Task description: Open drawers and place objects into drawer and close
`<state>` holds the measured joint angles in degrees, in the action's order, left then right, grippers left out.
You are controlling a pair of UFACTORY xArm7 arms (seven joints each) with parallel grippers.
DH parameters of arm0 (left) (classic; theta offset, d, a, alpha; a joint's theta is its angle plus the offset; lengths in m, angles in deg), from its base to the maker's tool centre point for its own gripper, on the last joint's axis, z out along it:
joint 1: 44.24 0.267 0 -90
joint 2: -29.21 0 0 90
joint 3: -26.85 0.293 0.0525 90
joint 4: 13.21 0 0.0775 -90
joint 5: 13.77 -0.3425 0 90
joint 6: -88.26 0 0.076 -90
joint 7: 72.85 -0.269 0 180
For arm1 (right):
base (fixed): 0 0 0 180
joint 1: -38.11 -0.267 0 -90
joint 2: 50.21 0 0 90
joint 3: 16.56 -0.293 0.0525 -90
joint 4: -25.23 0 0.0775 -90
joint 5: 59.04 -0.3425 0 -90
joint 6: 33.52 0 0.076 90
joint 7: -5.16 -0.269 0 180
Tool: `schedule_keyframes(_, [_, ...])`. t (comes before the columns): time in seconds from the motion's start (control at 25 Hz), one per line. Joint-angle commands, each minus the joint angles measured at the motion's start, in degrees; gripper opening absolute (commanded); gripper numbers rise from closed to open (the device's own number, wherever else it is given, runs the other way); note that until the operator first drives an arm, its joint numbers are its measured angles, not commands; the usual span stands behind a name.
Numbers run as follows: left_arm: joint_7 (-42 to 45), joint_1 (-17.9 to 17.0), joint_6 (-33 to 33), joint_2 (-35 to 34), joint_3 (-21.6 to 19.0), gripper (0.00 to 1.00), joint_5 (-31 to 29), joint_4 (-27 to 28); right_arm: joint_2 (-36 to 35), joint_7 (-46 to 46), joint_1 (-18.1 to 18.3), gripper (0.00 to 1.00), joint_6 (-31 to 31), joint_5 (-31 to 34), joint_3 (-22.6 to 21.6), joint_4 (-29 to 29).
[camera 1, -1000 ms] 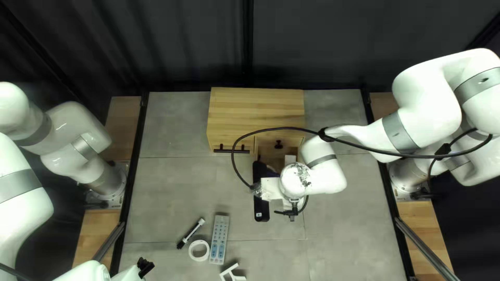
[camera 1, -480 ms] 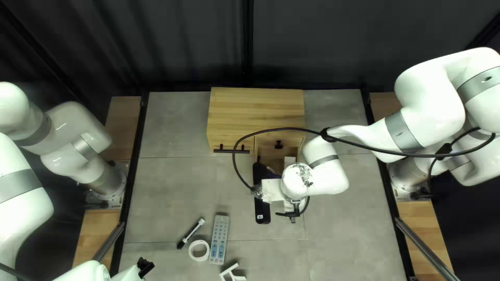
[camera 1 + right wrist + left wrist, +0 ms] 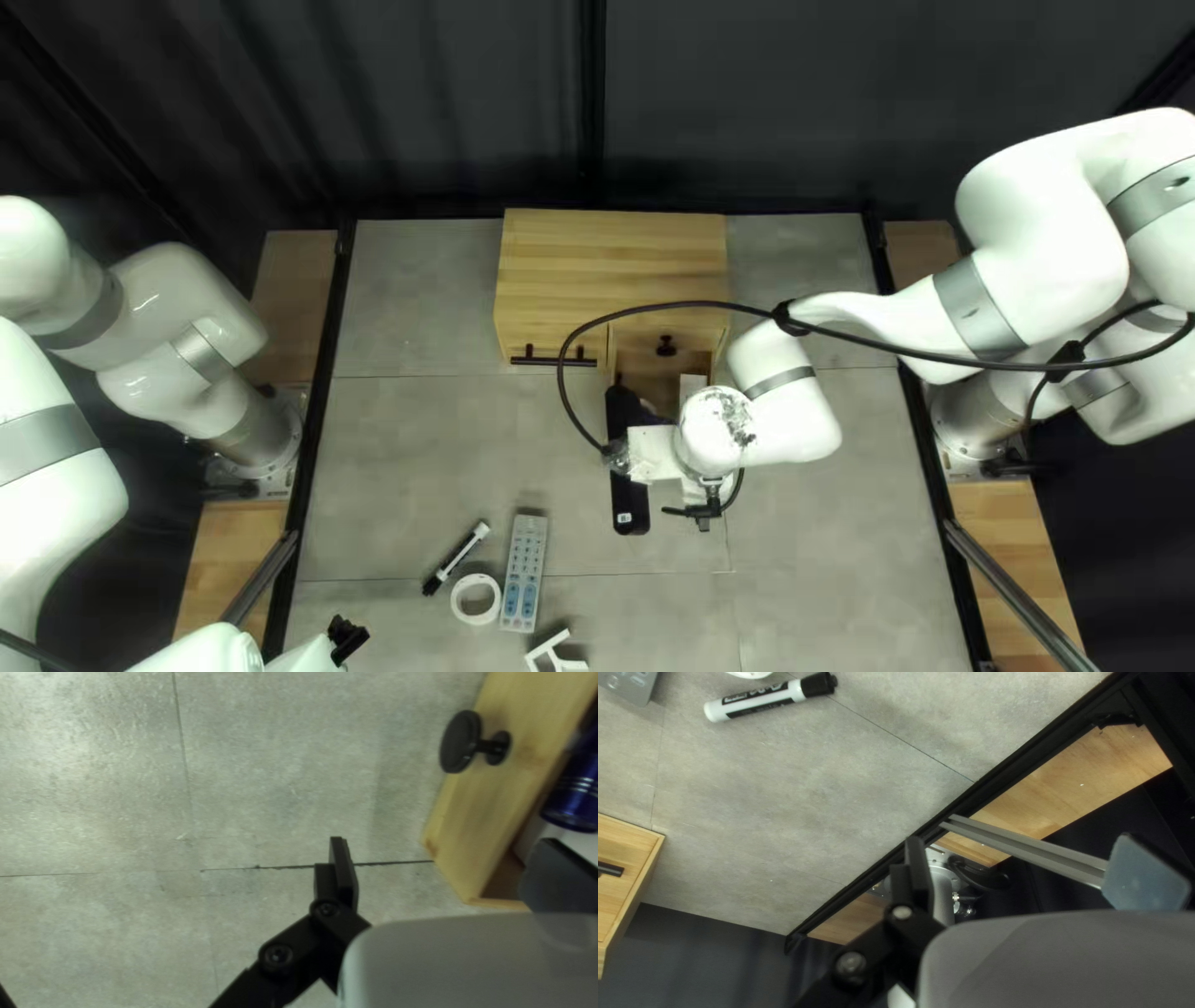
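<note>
— Right wrist view: holding anything with black right gripper (image 3: 630, 498) or black left gripper (image 3: 346, 637)?
— No, spread open with both; see pulled-out pale wooden drawer (image 3: 492, 806) ahead of right gripper, with round black knob (image 3: 460, 742), glossy blue cylinder (image 3: 576, 793) inside

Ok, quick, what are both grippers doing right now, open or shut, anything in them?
Left gripper: open, holding nothing.
Right gripper: open, holding nothing, by the opened drawer.
</note>
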<state>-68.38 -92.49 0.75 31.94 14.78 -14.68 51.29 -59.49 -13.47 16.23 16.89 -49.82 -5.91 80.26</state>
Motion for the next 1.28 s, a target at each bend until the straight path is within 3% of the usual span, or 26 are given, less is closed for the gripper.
schedule_keyframes(0.04, [0.0,0.0,0.0,0.0,0.0,1.0,0.0,0.0,1.7,-3.4,0.5,1.0,0.3,2.2,1.4,-1.0])
schedule_keyframes(0.44, [0.0,0.0,0.0,0.0,0.0,1.0,0.0,0.0,-2.9,-14.4,0.1,1.0,5.0,3.4,2.7,6.2])
schedule_keyframes(0.72, [0.0,0.0,0.0,0.0,0.0,1.0,0.0,0.0,-2.4,-16.3,1.6,1.0,-0.7,2.0,3.7,2.2])
schedule_keyframes(1.16, [0.0,0.0,0.0,0.0,0.0,1.0,0.0,0.0,-3.3,-13.9,3.4,1.0,-3.9,-0.9,3.9,1.7])
schedule_keyframes(1.28, [0.0,0.0,0.0,0.0,0.0,1.0,0.0,0.0,-3.2,-13.5,3.6,0.94,-4.1,-1.3,3.9,1.7])
